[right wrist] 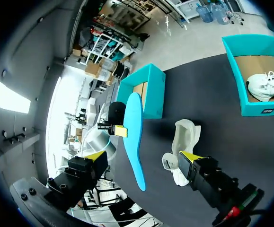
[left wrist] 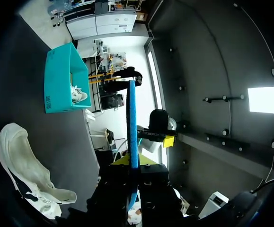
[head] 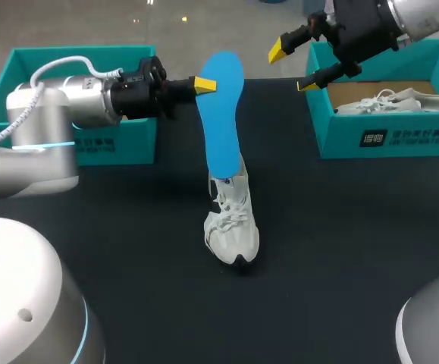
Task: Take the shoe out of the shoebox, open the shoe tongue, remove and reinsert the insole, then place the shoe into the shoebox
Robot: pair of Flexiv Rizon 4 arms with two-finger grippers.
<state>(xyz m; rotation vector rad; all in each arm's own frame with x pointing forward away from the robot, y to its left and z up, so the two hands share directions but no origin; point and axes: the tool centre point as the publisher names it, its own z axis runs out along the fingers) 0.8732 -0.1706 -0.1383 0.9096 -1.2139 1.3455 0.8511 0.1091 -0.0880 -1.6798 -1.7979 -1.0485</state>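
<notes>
A white shoe (head: 232, 231) stands on the black table (head: 355, 250), toe toward me. My left gripper (head: 204, 85) is shut on the upper part of a blue insole (head: 223, 114), which hangs upright with its lower end at the shoe's opening. In the left wrist view the insole (left wrist: 132, 123) shows edge-on, running out from between the fingers (left wrist: 122, 160), and the shoe (left wrist: 28, 175) lies beside the gripper. My right gripper (head: 295, 68) hangs open by the far left corner of the right shoebox (head: 386, 136). In its own view, its tips (right wrist: 190, 156) straddle the insole (right wrist: 136, 142) and shoe (right wrist: 181, 146) far below.
The teal shoebox at the right holds a second white shoe (head: 397, 101). Another teal box (head: 120, 144) stands at the left, behind my left arm. The right box (left wrist: 63, 78) and left box (right wrist: 148, 90) show in the wrist views too.
</notes>
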